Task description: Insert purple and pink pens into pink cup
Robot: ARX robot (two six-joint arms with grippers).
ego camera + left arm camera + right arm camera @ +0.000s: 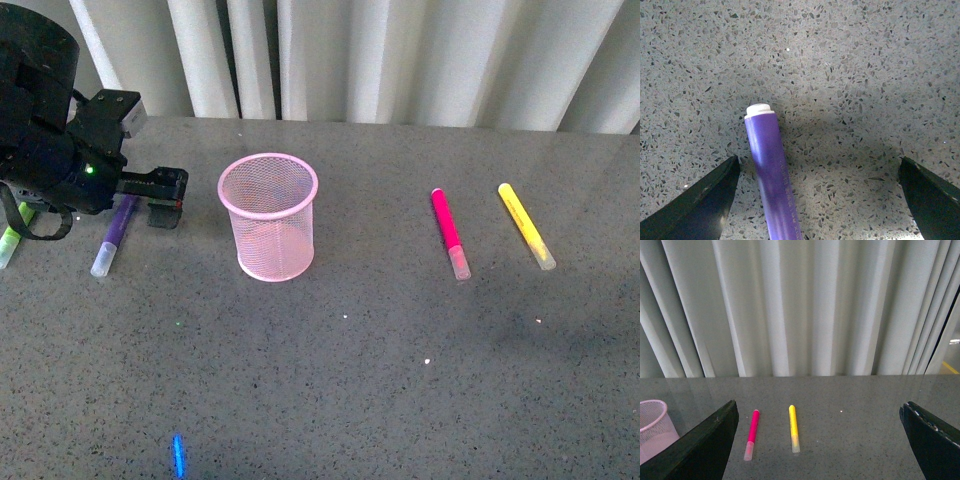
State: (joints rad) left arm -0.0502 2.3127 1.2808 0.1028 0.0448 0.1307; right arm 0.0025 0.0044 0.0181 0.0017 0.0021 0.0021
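The purple pen (115, 235) looks light, stiff and smooth-barrelled, so I'd expect it to roll or slip sideways if pinched off-centre. Mid-barrel, clear of the cap, seems the place to take it. It lies flat on the table (350, 380) left of the pink cup (268, 215): a dark purple body, a clear cap towards the near edge, a white end plug. The left gripper (818, 161) hangs low over it with jaws spread, the pen between them but nearer one side, nothing pinched yet. The pink pen (449, 232), magenta with a similar clear cap, lies well right of the cup, beside a yellow marker (526, 226). The right gripper (818, 405) is spread wide and empty.
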